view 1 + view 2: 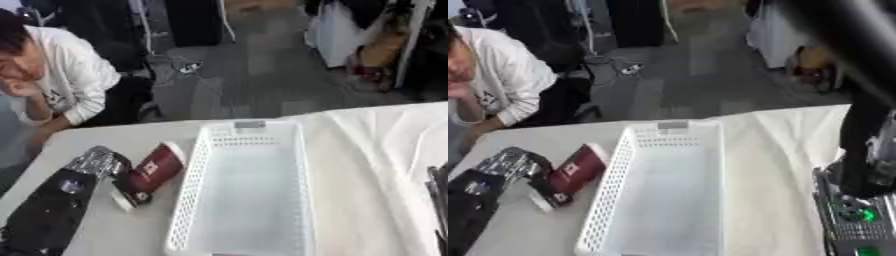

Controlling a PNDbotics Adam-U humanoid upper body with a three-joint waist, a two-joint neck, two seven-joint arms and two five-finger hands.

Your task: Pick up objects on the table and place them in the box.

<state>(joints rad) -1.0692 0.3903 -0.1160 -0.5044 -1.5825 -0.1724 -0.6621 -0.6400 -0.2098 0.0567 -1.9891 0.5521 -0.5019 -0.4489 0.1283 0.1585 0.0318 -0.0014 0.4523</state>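
Observation:
A dark red cup with a white rim lies on its side on the table, just left of a white perforated basket. My left hand comes in from the lower left, and its fingers curl round the cup's lower end. The cup's rim points toward the far side and sits close to the basket's left wall. Nothing lies inside the basket. My right arm shows only in part at the right edge, its fingers out of view, away from both things.
A white cloth covers the table to the right of the basket. My right forearm with green lights fills the lower right of the right eye view. The table's far edge runs just behind the basket.

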